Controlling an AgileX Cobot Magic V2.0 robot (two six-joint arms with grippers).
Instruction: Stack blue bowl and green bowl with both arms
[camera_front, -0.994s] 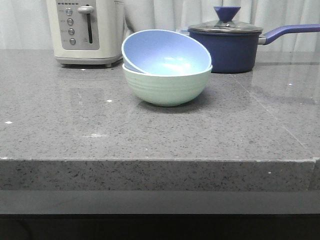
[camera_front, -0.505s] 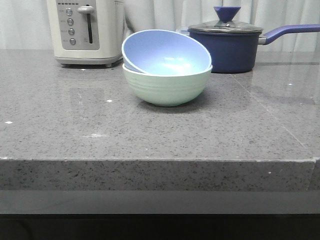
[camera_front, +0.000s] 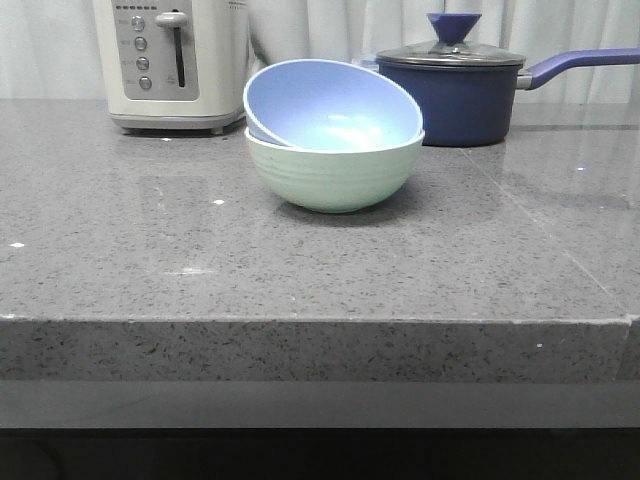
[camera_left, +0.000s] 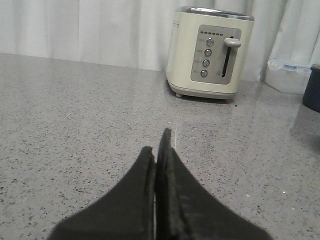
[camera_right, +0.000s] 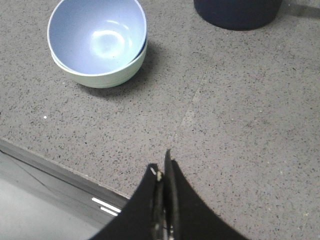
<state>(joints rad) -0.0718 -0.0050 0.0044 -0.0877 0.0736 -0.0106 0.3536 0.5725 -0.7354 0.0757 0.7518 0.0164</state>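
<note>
The blue bowl (camera_front: 330, 105) rests tilted inside the green bowl (camera_front: 335, 178) in the middle of the grey counter in the front view. Both also show in the right wrist view, the blue bowl (camera_right: 100, 37) nested in the green bowl (camera_right: 107, 77). My right gripper (camera_right: 161, 162) is shut and empty, above the counter near its front edge, well away from the bowls. My left gripper (camera_left: 156, 142) is shut and empty, low over the counter facing the toaster. Neither arm shows in the front view.
A cream toaster (camera_front: 172, 62) stands at the back left, also in the left wrist view (camera_left: 212, 60). A dark navy lidded saucepan (camera_front: 460, 88) with a long handle stands at the back right. The counter's front edge (camera_right: 60, 170) runs close to my right gripper.
</note>
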